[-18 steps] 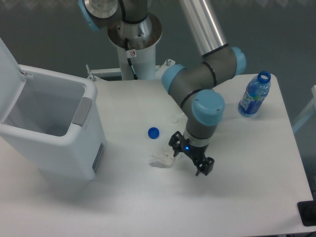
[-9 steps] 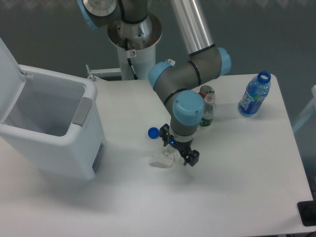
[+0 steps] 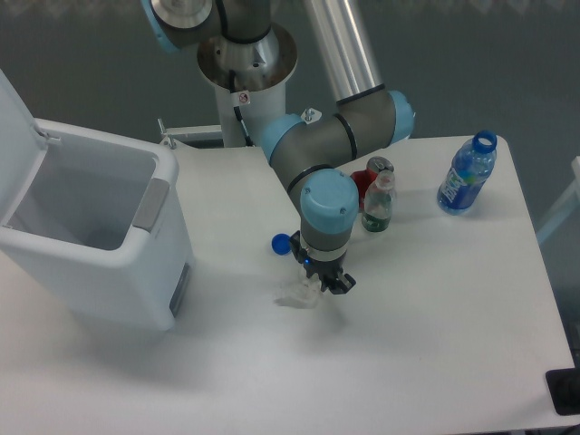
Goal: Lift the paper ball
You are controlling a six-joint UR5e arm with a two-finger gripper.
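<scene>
The small crumpled white paper ball (image 3: pixel 298 292) lies on the white table (image 3: pixel 435 344), just below-right of the round blue bottle cap (image 3: pixel 282 243). The black two-finger end effector (image 3: pixel 322 281) hangs right over the ball's right edge; its jaws are closing.

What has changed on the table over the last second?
The gripper swung left across the table and now sits right over the paper ball; no grasp visible yet. The arm's shift uncovered a small bottle. Paper ball, blue cap, blue bottle and bin stayed put.
</scene>
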